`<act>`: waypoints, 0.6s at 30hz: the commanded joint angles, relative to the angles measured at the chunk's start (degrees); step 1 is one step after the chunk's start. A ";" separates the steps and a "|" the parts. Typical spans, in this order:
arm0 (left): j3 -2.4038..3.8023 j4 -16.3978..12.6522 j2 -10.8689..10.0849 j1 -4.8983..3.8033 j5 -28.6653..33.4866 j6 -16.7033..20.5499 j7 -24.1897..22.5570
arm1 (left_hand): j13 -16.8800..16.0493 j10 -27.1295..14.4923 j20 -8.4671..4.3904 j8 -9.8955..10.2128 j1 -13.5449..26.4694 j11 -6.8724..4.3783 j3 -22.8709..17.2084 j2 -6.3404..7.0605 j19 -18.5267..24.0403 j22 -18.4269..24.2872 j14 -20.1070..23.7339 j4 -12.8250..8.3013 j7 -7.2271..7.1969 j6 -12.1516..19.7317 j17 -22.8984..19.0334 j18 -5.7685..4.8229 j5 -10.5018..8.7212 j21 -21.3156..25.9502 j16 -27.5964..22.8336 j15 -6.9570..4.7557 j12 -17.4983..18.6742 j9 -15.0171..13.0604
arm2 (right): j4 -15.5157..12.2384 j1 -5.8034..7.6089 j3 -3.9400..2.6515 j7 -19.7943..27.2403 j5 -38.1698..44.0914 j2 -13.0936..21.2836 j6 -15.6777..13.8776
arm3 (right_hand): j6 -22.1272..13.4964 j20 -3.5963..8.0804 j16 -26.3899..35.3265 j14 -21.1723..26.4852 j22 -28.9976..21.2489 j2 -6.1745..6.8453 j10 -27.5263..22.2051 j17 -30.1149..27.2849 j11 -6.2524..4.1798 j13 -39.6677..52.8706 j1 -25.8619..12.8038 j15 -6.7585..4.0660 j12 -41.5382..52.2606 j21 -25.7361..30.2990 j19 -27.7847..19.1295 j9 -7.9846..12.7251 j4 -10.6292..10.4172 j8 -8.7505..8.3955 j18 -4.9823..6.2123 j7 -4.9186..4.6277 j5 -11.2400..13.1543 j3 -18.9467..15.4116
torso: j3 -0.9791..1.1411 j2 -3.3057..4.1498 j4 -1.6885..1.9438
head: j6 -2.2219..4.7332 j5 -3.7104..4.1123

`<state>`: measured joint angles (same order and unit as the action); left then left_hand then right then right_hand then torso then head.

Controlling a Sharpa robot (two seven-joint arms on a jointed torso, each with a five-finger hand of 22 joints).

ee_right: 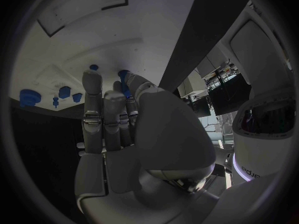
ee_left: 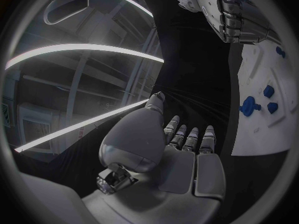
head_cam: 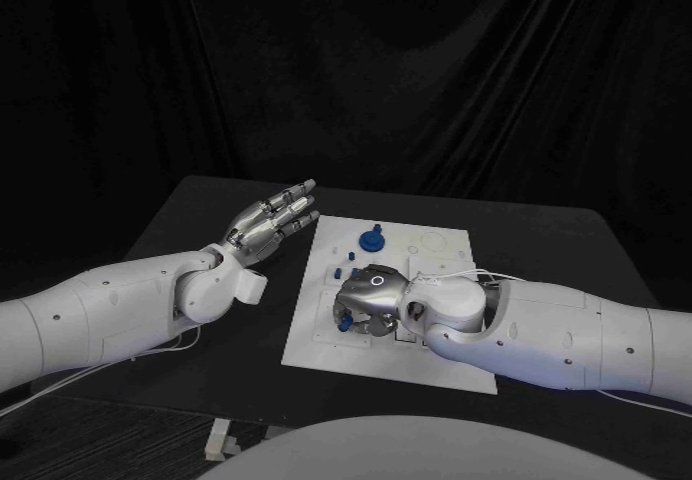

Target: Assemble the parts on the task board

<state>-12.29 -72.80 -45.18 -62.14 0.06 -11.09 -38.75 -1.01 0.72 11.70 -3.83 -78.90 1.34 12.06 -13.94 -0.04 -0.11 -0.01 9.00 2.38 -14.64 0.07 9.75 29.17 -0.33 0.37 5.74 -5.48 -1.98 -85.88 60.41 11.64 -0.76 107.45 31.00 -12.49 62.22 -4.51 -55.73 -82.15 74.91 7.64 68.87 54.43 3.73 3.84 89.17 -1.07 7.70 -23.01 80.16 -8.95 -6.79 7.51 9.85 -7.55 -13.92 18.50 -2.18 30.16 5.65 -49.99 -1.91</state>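
The white task board point(head_cam: 433, 250) lies in the middle of the black table. A tall blue part point(head_cam: 372, 238) stands on its far half, and three small blue parts point(head_cam: 343, 272) stand near its left edge. My right hand point(head_cam: 368, 300) is low over the board's near left area, fingers pointing down at it. Another blue part point(head_cam: 346, 322) shows at its fingertips, between thumb and fingers point(ee_right: 124, 77); whether it is gripped is hidden. My left hand point(head_cam: 274, 220) is raised left of the board, fingers point(ee_left: 187, 137) straight and apart, holding nothing.
White cables point(head_cam: 459, 272) run over the board beside my right wrist. The board point(ee_left: 268, 69) with its standing blue parts point(ee_left: 249, 106) lies beside my left hand. Bare black table point(head_cam: 188, 210) surrounds the board on every side.
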 commanded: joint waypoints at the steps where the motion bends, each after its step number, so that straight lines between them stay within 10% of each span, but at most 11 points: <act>1: 0.07 0.07 0.22 0.13 -0.05 -1.00 -1.14 | 0.07 -0.23 0.46 0.03 -0.67 -0.17 -0.36 -0.10 -0.03 -0.10 0.01 -0.07 0.38 -0.15 -0.07 0.36 0.21 0.25 -0.37 0.40 0.27 -0.05 | 0.20 -0.45 0.24 -1.31 0.57 0.01 1.57 | -1.01 0.11 0.23 0.25 3.41 0.74 0.22 -0.15 0.17 0.03 -0.59 0.06 -0.22 0.38 -0.21 0.03 -0.07 -0.81 -1.09 -0.08 -0.03 0.40 | 0.00 0.00 0.04 | -0.01 0.14; 5: 0.07 0.15 0.31 0.18 -0.05 -1.09 -1.02 | 0.07 -0.24 0.59 0.00 -0.76 -0.16 -0.44 -0.21 -0.03 -0.12 0.01 -0.11 0.43 -0.23 -0.07 0.34 0.24 0.24 -0.37 0.58 0.28 -0.06 | 0.33 -0.46 0.24 -1.87 0.57 -0.05 1.59 | -6.64 -0.37 1.01 1.06 3.01 1.64 -3.51 -0.88 1.22 -0.22 -2.03 0.96 -2.38 1.93 -1.20 1.30 -0.34 -3.91 -1.05 -0.67 0.94 0.68 | -0.01 0.01 0.04 | -0.01 0.12; 9: 0.07 0.22 0.35 0.23 -0.05 -1.14 -0.92 | 0.07 -0.25 0.63 -0.05 -0.79 -0.15 -0.47 -0.24 -0.03 -0.11 0.01 -0.13 0.48 -0.38 -0.07 0.33 0.26 0.24 -0.37 0.62 0.28 -0.08 | 0.51 -0.47 0.24 -2.26 0.57 -0.06 1.22 | -20.47 -1.29 2.69 3.08 2.11 2.08 -14.59 -2.56 2.87 -0.14 -4.11 1.55 -3.86 6.29 -3.46 4.63 0.05 -4.00 -0.45 3.98 3.79 -2.43 | -0.02 0.01 0.01 | -0.01 0.07; 13: 0.07 0.35 0.40 0.27 -0.05 -1.16 -0.74 | 0.06 -0.25 0.66 -0.07 -0.81 -0.12 -0.49 -0.27 -0.03 -0.12 0.01 -0.14 0.53 -0.43 -0.07 0.32 0.26 0.24 -0.37 0.65 0.21 -0.09 | 0.59 -0.47 0.24 -1.77 0.57 0.15 -0.57 | -31.14 -1.57 3.00 3.99 1.73 1.63 -20.12 -3.17 3.52 -0.12 -5.09 1.46 -3.59 8.17 -4.36 5.98 -1.23 -4.56 0.00 6.54 5.99 -7.12 | -0.02 -0.01 -0.01 | -0.01 0.01; 18: 0.07 0.48 0.36 0.33 -0.05 -1.18 -0.54 | 0.05 -0.25 0.71 -0.11 -0.85 -0.04 -0.51 -0.30 -0.04 -0.12 0.01 -0.17 0.65 -0.53 -0.07 0.31 0.26 0.24 -0.37 0.69 0.18 -0.11 | 0.46 -0.45 0.24 0.22 0.27 0.90 -5.73 | -36.73 -1.84 2.50 4.55 1.61 3.36 -23.67 -3.39 3.72 -0.01 -3.27 1.54 -1.46 9.18 -4.64 6.27 -8.66 -4.85 0.11 8.19 7.70 -11.63 | 0.00 -0.01 0.04 | -0.01 0.18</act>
<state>-12.28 -72.28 -44.92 -61.90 0.02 -11.52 -38.64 -1.03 0.71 12.11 -3.83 -79.16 1.34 11.90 -14.20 -0.05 -0.16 -0.03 8.84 2.78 -15.05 0.05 9.75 29.16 -0.33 0.37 6.15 -5.48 -2.01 -85.30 60.01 11.91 -1.24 107.50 31.69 -13.65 25.85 -6.25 -53.05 -78.04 74.95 10.63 45.48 51.07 7.43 3.78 85.55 0.37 6.02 -14.10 75.74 -2.72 -14.73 2.83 9.85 0.57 -6.34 7.14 -2.19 30.17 5.67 -49.99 -1.85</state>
